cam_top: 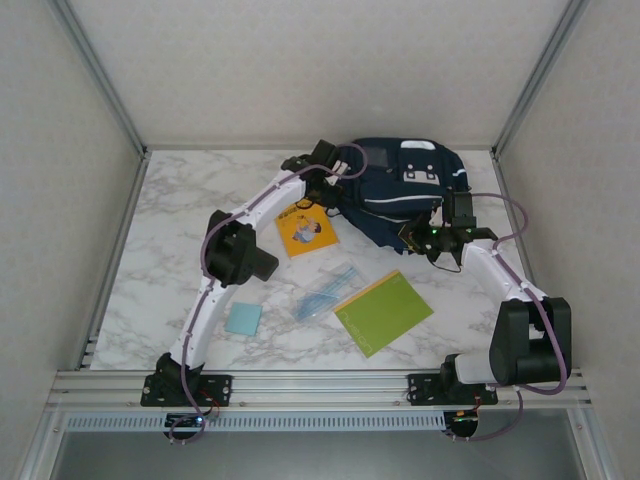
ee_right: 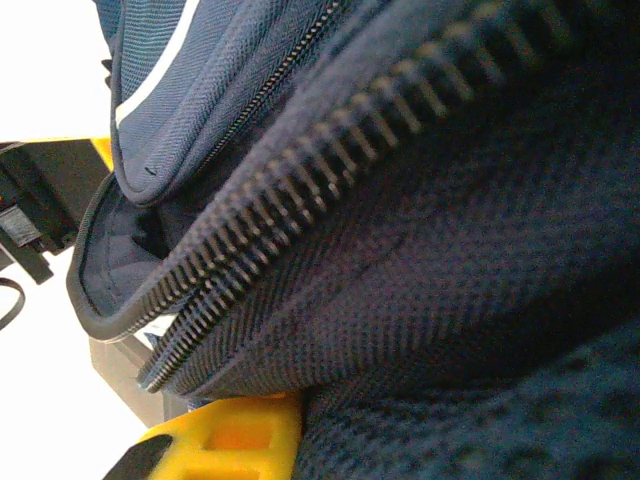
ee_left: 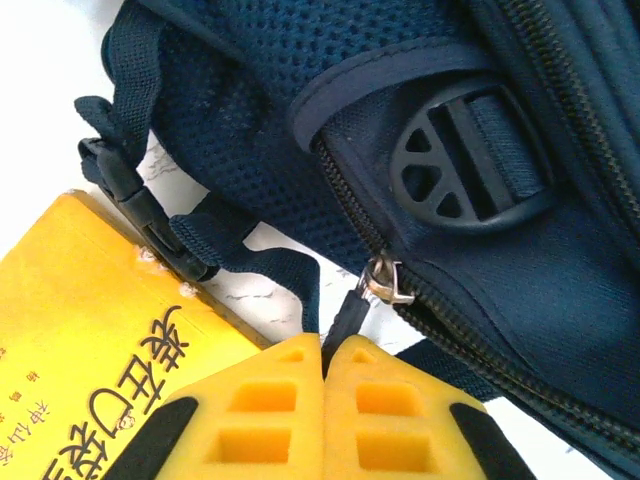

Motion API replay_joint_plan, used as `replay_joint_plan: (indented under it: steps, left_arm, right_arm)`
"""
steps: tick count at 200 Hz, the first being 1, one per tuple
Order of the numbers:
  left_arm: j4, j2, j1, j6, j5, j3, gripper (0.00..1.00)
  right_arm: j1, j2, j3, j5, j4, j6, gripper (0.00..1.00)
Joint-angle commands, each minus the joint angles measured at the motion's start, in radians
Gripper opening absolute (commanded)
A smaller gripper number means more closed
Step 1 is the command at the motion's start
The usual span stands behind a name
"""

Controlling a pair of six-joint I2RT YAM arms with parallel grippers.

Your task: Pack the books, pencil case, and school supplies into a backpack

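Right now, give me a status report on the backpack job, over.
Left gripper shut on zipper pull. Right gripper shut on backpack edge. Yellow book, green notebook, clear packet, blue pad on table.

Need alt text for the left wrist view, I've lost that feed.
The left hand's yellow fingers are pinched shut on the black zipper pull of the navy backpack, just below its metal slider. The orange-yellow book lies at lower left, a black strap buckle along its edge.
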Motion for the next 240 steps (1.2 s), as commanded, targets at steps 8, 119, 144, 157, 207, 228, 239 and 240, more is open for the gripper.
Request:
replay_joint_plan:
  steps: [8,119,144,157,207,228,239,240]
  left_arm:
    - [0.018,0.032,0.148,-0.105,-0.312,0.037,0.00]
    - [0.299,-0.454,0.129,-0.331,-0.042,-0.600,0.75]
    - [0.348,-0.569,0.131,-0.360,-0.042,-0.765,0.82]
    - [0.372,-0.613,0.136,-0.379,-0.042,-0.842,0.85]
    - [0.471,-0.693,0.176,-0.471,0.028,-1.040,0.89]
    - [0.516,-0.713,0.181,-0.500,0.061,-1.084,0.89]
    - [0.531,-0.715,0.185,-0.508,0.073,-1.095,0.89]
    - [0.531,-0.714,0.185,-0.508,0.074,-1.096,0.89]
  right_arm:
    - [-0.012,-0.013,0.015,-0.016,-0.082,-0.041,0.00]
    - [0.136,0.009,0.237,-0.116,-0.288,-0.141,0.72]
    - [0.205,0.046,0.324,-0.132,-0.318,-0.152,0.76]
    - [0.249,0.081,0.376,-0.137,-0.329,-0.156,0.77]
    - [0.366,0.369,0.581,-0.021,-0.257,-0.190,0.73]
    - [0.383,0.530,0.679,0.043,-0.230,-0.209,0.64]
    - [0.385,0.611,0.726,0.040,-0.217,-0.217,0.59]
    - [0.385,0.617,0.730,0.041,-0.217,-0.216,0.58]
